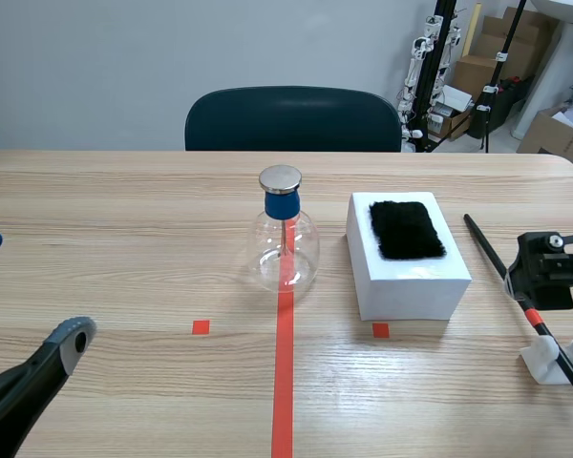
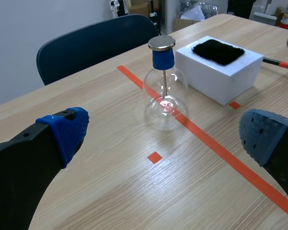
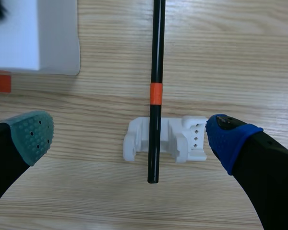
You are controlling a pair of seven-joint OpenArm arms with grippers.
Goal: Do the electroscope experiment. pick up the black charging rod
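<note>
Approach step: the right gripper, fingers apart, hangs over the black rod, which rests on its white holder at the scene's lower right. The left gripper is likewise apart, at lower left. Next move, by my judgement: lower and close on the rod.

Pale wood-grain table, matt finish. Clear glass flask, glossy, w/ polished metal cap & blue plastic collar. Smooth matt white box topped w/ fuzzy black cloth pad. Glossy black rod, prob. plastic, on white matt plastic cradle.
</note>
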